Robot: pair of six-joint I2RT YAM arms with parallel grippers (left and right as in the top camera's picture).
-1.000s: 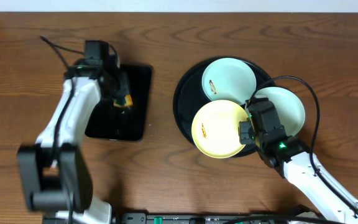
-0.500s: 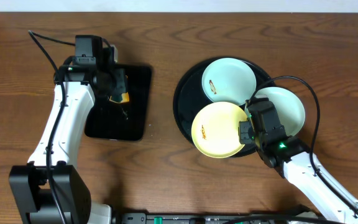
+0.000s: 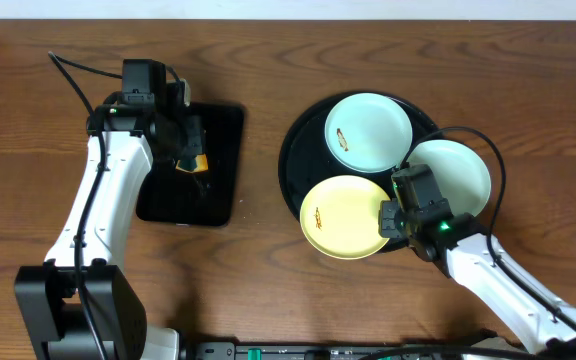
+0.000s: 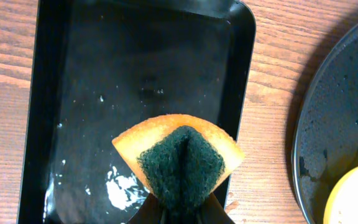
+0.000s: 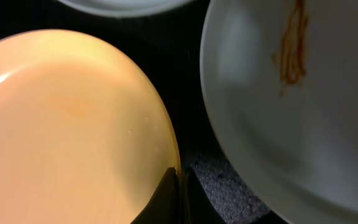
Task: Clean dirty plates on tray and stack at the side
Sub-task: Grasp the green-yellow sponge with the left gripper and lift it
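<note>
A large round black tray holds three plates. A mint-white plate with a brown smear lies at the back. A second mint-white plate lies at the right; the right wrist view shows a brown smear on it. My right gripper is shut on the right rim of the pale yellow plate, which overhangs the tray's front edge; the rim sits between the fingers in the right wrist view. My left gripper is shut on a folded orange-and-green sponge above a rectangular tray.
A smaller rectangular black tray lies on the wooden table at the left, with white foam specks on its floor. The round tray's rim shows at the right of the left wrist view. Cables trail from both arms.
My right gripper has drawn the yellow plate left and toward the front of the round tray. The left arm swung and lifted the sponge slightly, then held over the rectangular tray.
</note>
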